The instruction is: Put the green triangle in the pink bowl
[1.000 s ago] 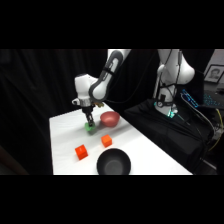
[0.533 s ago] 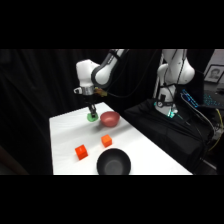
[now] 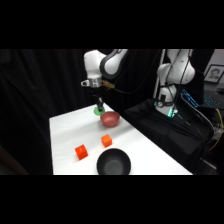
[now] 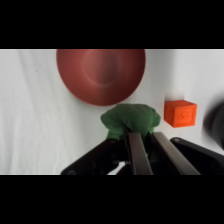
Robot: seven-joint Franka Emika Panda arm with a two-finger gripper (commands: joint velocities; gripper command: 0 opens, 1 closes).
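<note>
Two orange-red blocks (image 3: 81, 152) sit nearest on the white counter (image 3: 65, 135), beside a black bowl (image 3: 114, 162) at the front edge; neither matters for the task. Past them is the pink bowl (image 3: 110, 118), upright, mouth open, nothing seen in it. Just behind and left of it hangs the gripper (image 3: 99, 106), jaws clenched on the green triangle (image 3: 98, 110). Wrist view: green triangle (image 4: 131, 120) is pinched between the two fingers (image 4: 138, 152) at their tips, with the pink bowl (image 4: 101, 74) directly ahead and one orange-red block (image 4: 180, 112) off to the side. Whether the block is lifted clear of the counter or only just above it is hard to tell from the side. Handling guess: small, light, looks rigid; its rounded, lumpy outline in the wrist view could mean a softer foam piece, can't confirm. Sloped faces of a triangle may slip under a pinch, so holding across the flat parallel sides is safest; current grip looks centred. Bowl is glossy and light-looking, likely to skid if bumped on the rim. Remaining: carry over the bowl mouth and let go low.
</note>
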